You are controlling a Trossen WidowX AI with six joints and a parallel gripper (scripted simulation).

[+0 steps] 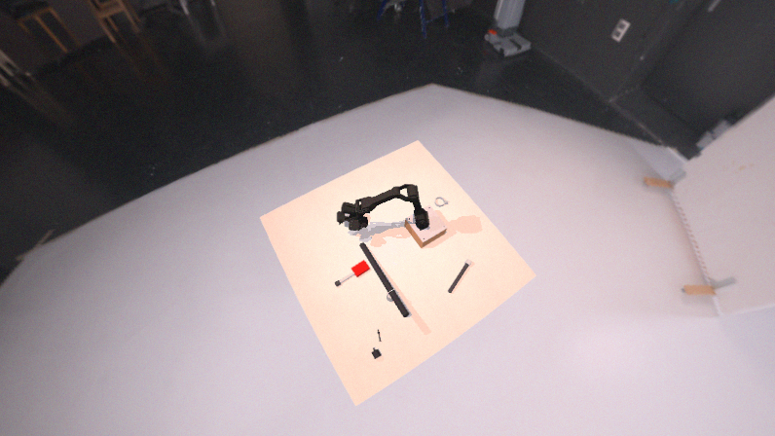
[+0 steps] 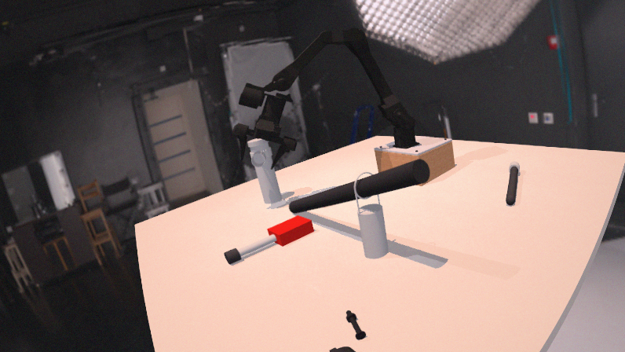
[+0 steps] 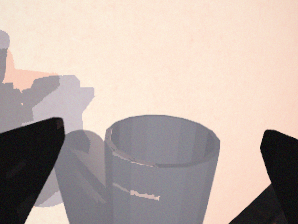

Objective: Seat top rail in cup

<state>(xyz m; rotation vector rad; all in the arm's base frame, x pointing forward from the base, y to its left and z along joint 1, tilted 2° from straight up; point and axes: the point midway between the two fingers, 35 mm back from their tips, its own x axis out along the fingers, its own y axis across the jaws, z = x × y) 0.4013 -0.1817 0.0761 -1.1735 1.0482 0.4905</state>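
The black rail [image 1: 383, 275] [image 2: 327, 198] runs through the wire loop cap [image 2: 356, 192] on the short grey post [image 2: 373, 233]. It slants down toward its far end, low near the red block and apart from the big post. The big post [image 2: 269, 188] [image 3: 77, 175] stands upright. Its rail-end cup [image 2: 257, 158] [image 3: 165, 195] hangs up near the post cap; the mouth shows empty in the wrist view. My gripper [image 2: 257, 165] [image 3: 164, 133] is open, pointing down, its fingers either side of the post top and cup, holding nothing. The top view hides cup and fingertips beneath the arm.
A red block [image 1: 359, 269] [image 2: 290, 230] with a white rod lies beside the rail. The arm's wooden base box [image 2: 440, 160] is behind it. A short black rod [image 1: 459, 276] [image 2: 512, 188] lies right. A bolt [image 1: 379, 336] [image 2: 355, 325] and black part [image 1: 376, 353] lie in front.
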